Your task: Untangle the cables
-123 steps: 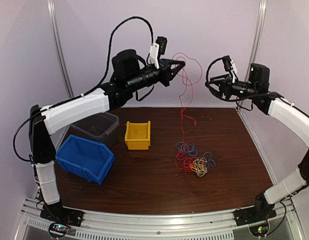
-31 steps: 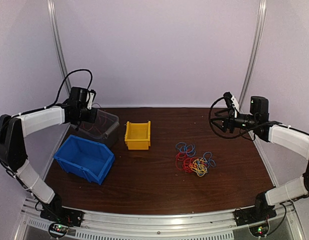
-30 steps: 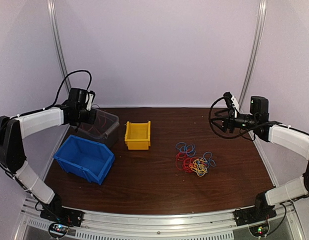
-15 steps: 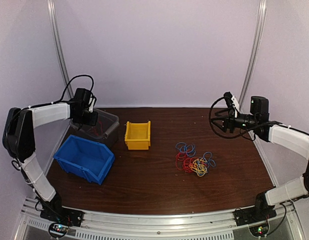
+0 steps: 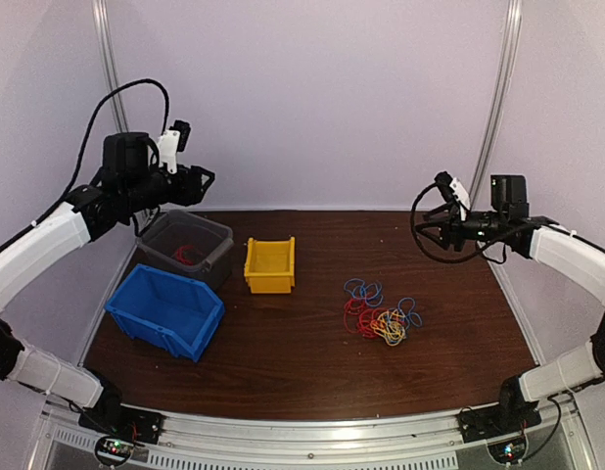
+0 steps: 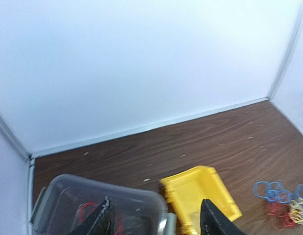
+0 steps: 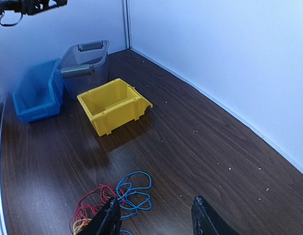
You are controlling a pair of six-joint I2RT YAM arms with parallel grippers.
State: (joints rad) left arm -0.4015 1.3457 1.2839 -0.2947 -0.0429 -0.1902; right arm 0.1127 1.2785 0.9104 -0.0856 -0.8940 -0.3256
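The cables [image 5: 382,315], that little tangle of thin red, blue and yellow-orange wires, sit on the dark brown wooden tabletop [image 5: 283,372] a bit right of centre in my top view, well apart from both grippers. Lower left is the blue plastic open-front bin [image 5: 165,308]. Further back there's the yellow plastic bin [image 5: 270,264] near the middle. Left of it is the clear grey plastic tub [image 5: 207,258] with one red wire [image 5: 183,255] coiled inside. My left gripper [image 5: 205,182] hangs in the upper left above that tub, jaws spread, holding nothing. The right gripper [image 5: 428,232] hovers off the table at the right edge, also spread and empty.
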